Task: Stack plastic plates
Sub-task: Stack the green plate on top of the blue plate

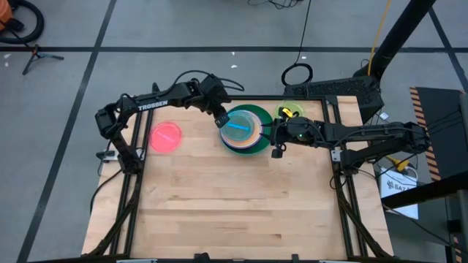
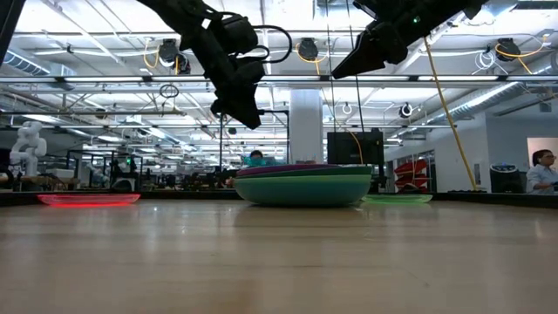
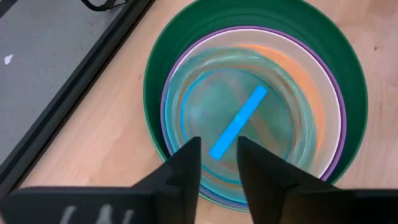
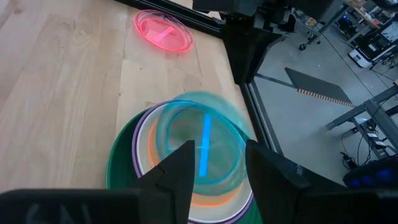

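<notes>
The light wooden desk carries three things near its far edge. A stack of plates sits about midway along that edge, its dark green plate lying directly on the wood. A pink plate lies well apart on the left side, and a lime plate lies just beside the stack on the right.

The place was a large robotics lab or industrial workshop. Beyond the wooden table ran an open hall with exposed ceiling pipes, bright strip lights, monitors, a white humanoid robot, and a person sitting at the far right.
</notes>
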Robot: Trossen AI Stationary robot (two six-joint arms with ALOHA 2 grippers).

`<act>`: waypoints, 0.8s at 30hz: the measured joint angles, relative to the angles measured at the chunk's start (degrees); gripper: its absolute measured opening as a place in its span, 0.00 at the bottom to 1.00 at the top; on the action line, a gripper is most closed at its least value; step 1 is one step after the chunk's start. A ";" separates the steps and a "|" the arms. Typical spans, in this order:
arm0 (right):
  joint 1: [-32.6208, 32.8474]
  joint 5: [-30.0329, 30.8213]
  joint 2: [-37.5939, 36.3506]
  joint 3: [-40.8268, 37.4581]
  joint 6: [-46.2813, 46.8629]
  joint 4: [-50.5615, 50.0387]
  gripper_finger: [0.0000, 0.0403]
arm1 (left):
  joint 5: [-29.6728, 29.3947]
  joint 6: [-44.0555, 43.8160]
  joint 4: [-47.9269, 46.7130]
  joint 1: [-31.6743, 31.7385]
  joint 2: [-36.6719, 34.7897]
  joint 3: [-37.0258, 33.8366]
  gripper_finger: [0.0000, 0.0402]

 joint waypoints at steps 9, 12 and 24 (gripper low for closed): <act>-0.01 0.00 -0.02 -0.01 0.04 -0.37 0.33 | 2.27 5.98 -3.31 -1.08 -0.02 0.00 0.38; 0.01 0.00 -0.02 -0.01 0.47 -1.74 0.33 | 2.35 7.36 -4.99 -2.72 -0.02 0.00 0.38; -0.74 6.01 -0.04 0.01 9.23 -5.92 0.33 | -3.68 13.90 -6.78 -12.03 -2.36 -0.03 0.38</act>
